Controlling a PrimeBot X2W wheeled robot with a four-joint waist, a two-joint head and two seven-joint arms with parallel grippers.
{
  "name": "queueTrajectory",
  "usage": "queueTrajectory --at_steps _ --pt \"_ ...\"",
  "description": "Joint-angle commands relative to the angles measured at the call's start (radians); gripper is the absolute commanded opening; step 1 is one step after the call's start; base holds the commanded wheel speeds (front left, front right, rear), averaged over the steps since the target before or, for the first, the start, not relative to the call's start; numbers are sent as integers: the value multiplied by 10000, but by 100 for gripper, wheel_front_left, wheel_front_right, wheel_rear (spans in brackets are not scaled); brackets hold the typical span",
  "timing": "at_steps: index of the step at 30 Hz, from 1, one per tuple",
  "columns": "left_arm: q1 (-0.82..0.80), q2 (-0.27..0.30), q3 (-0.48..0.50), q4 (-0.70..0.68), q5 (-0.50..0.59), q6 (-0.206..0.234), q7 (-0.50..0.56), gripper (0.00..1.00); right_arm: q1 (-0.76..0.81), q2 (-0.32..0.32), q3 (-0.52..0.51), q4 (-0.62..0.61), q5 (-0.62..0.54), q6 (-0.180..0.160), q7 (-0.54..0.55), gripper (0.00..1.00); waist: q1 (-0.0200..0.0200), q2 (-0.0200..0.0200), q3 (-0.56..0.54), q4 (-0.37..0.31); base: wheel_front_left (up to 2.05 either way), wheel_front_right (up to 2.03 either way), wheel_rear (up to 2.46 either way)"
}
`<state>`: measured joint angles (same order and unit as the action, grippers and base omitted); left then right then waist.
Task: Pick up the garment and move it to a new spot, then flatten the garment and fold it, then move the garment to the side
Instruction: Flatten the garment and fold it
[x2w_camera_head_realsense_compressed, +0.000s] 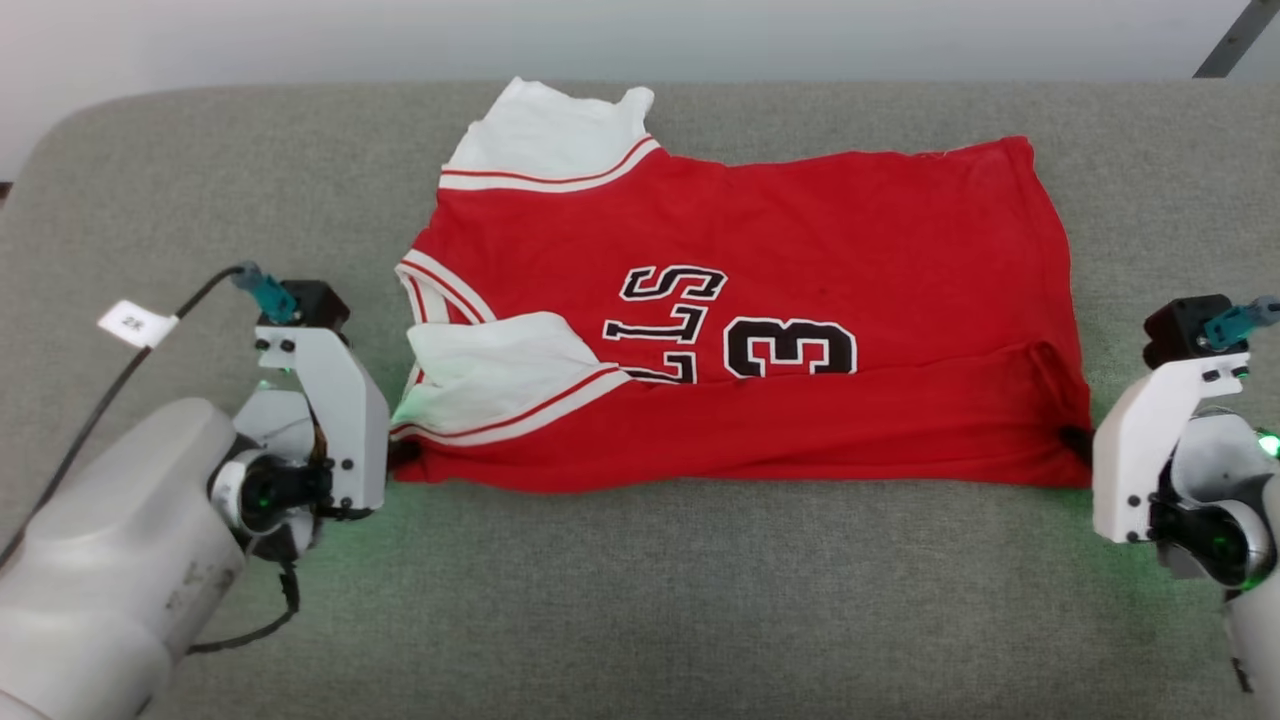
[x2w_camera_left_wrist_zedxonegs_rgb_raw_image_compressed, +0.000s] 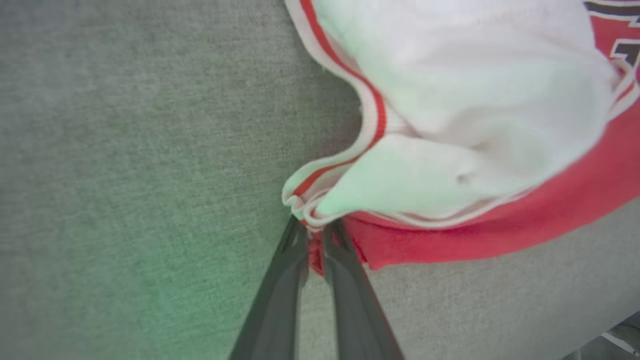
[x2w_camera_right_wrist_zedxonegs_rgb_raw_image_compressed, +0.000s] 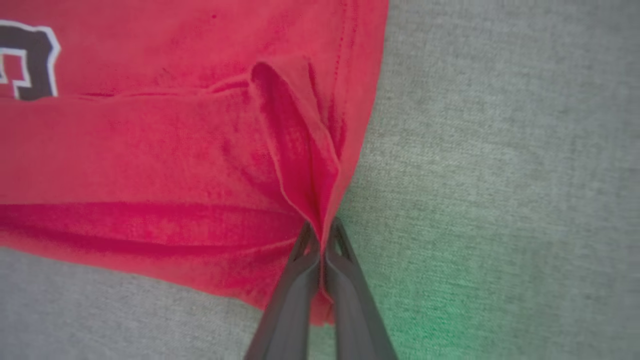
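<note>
Head view: red jersey T-shirt with white sleeves (x2w_camera_head_realsense_compressed: 740, 320) lay part-folded at centre of grey woven pad (x2w_camera_head_realsense_compressed: 640, 600), left gripper (x2w_camera_head_realsense_compressed: 400, 455) at its 8 o'clock corner, right gripper (x2w_camera_head_realsense_compressed: 1075, 440) at 4 o'clock; left wrist view: jaws pinched cloth under striped trim (x2w_camera_left_wrist_zedxonegs_rgb_raw_image_compressed: 325, 172); right wrist view: jaws pinched red hem (x2w_camera_right_wrist_zedxonegs_rgb_raw_image_compressed: 320, 200); judged best to lift both corners evenly, taut.

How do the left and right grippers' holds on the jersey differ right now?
The left gripper pinches the jersey at a corner where a white sleeve with striped trim bunches; the right gripper pinches plain red cloth at the hem corner. In the head view the left gripper is at the jersey's left end, the right gripper at its right end. Both are shut on its near edge.
</note>
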<state>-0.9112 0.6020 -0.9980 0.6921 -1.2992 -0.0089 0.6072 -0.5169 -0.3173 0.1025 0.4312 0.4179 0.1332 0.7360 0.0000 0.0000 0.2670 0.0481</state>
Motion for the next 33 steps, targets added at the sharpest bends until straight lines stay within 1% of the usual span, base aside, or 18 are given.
queueTrajectory --at_steps 1,6,10,13,18,21,24,26,28,30,31,32,33 --pt "119 229 -34 30 64 139 61 0 338 -350 48 76 26 -44 155 0 0 0 -86 19 0 0 0" --pt "204 651 -39 -586 9 422 373 0 584 -839 373 -681 477 -41 507 0 0 0 -305 38 0 0 0" --pt "402 1098 -105 -1414 45 840 684 0 966 -1255 530 -1487 844 -39 883 0 0 0 -466 71 0 0 0" --pt "669 1476 -193 -2218 33 1311 935 0 1422 -1544 602 -2160 1117 -38 1260 0 0 0 -563 98 0 0 0" --pt "1240 2168 -284 -3848 -152 2327 1415 0 2368 -1999 559 -3204 1591 -35 1962 0 0 0 -602 122 0 0 0" --pt "1584 2529 -310 -4804 -138 2782 1404 0 2874 -1987 285 -3689 1547 -33 2214 0 0 0 -570 93 0 0 0" --pt "1973 2716 -376 -5366 -212 3061 1328 0 3257 -1800 68 -3914 1368 -33 2351 0 0 0 -517 63 0 0 0" --pt "2100 2681 -375 -5505 -247 3111 1218 0 3373 -1604 -19 -3949 1225 -33 2308 0 0 0 -487 42 0 0 0" --pt "2156 2547 -339 -5444 -175 3011 991 0 3457 -1418 -33 -3893 1069 -33 2228 0 0 0 -460 23 0 0 0" --pt "2081 2410 -295 -5214 -47 2873 682 16 3425 -1218 -65 -3804 918 -32 2140 2 0 0 -437 -3 0 0 0" --pt "2040 2331 -280 -5073 2 2785 568 15 3386 -1166 -33 -3731 862 -32 2095 3 0 0 -426 -17 0 0 0" --pt "1990 2258 -282 -4917 63 2696 473 24 3330 -1125 37 -3686 813 -32 2075 9 0 0 -415 -41 0 0 0" --pt "1939 2199 -291 -4763 112 2626 397 50 3272 -1067 81 -3630 809 -32 2018 21 0 0 -402 -64 0 0 0"
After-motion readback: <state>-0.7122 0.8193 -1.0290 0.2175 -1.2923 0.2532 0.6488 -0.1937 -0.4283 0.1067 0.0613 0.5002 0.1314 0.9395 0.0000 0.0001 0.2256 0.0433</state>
